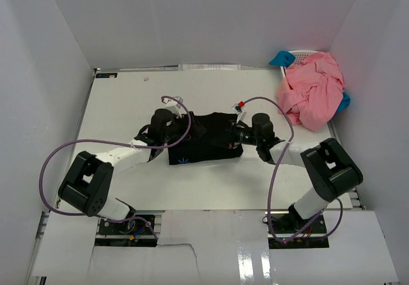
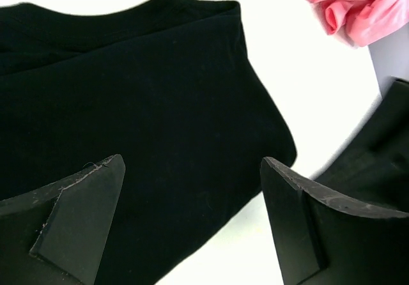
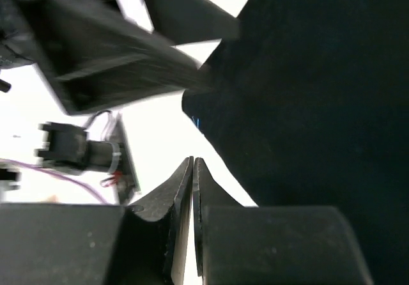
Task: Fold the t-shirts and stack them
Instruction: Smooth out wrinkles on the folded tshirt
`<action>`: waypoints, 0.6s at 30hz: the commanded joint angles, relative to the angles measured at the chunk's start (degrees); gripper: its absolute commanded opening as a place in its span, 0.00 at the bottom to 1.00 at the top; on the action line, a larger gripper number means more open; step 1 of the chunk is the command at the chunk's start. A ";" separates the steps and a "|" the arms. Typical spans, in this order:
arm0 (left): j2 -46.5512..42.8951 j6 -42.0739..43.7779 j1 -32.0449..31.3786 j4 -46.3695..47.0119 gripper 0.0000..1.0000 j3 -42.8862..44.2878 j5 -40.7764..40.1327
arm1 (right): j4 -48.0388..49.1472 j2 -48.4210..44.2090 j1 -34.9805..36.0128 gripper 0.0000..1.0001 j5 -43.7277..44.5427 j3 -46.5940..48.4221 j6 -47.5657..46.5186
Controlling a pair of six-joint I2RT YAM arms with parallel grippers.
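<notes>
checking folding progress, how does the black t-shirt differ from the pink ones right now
Pose: the black t-shirt lies flat, folded into a compact rectangle; the pink t-shirts sit in a crumpled heap.
Place: the black t-shirt is in the middle of the table; the pink t-shirts are at its far right corner.
Both are solid-coloured soft cloth.

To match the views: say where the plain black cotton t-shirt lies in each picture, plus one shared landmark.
Top external: the plain black cotton t-shirt lies at the table's centre.
Left wrist: it fills the left and centre.
Right wrist: it fills the right side.
Shared landmark: the white table top bordering the shirt's edge.
</notes>
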 commanded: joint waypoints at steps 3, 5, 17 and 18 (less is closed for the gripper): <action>-6.28 0.46 3.36 -2.08 0.98 1.55 2.15 | 12.93 8.59 -4.23 0.08 -17.46 -0.09 12.51; -7.78 0.54 3.89 -2.96 0.98 1.29 2.33 | 12.93 11.67 -4.23 0.08 -19.30 1.14 13.83; -9.28 1.77 4.78 -8.24 0.98 3.48 3.47 | 7.93 20.92 -4.50 0.08 -18.70 3.16 14.81; -9.02 1.86 4.78 -8.24 0.98 3.48 4.26 | 5.13 20.92 -4.50 0.08 -17.92 3.60 13.24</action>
